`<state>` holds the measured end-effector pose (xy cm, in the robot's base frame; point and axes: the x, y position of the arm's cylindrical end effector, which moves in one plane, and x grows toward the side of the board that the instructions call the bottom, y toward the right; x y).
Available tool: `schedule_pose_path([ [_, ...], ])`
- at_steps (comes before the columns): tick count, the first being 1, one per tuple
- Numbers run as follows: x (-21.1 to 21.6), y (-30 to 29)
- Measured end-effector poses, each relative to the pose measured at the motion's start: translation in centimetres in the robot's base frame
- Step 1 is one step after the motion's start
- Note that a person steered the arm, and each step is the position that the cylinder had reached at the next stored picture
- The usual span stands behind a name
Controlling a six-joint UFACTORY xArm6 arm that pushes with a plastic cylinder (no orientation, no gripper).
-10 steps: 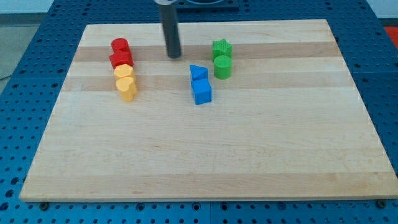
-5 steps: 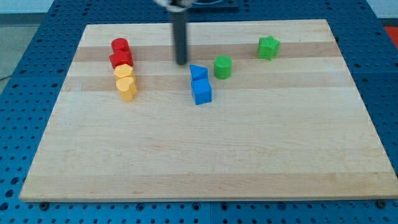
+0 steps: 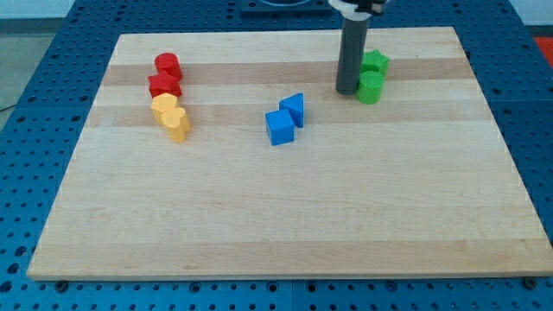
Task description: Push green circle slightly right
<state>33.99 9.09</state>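
The green circle (image 3: 370,87) stands on the wooden board (image 3: 285,216) at the view's upper right. It touches the green star (image 3: 374,62) just above it. My tip (image 3: 346,91) is down on the board right against the green circle's left side. The dark rod rises from the tip to the view's top edge.
A blue cube (image 3: 279,127) and a blue triangle (image 3: 294,108) sit together at the board's middle. At the view's upper left stand a red cylinder (image 3: 167,64), a red block (image 3: 164,84), a yellow block (image 3: 164,106) and a yellow heart (image 3: 177,123) in a column.
My tip has moved from left of the blue blocks to the view's right. The green circle has slid right, up to the green star. The blue triangle has shifted right.
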Motion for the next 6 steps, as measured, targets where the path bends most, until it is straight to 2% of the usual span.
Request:
schedule_pose_path([
  [1,2.3,-5.4],
  [2,3.0,-4.4],
  [4,-0.3,4.8],
  [5,0.9,3.3],
  [6,1.8,-4.2],
])
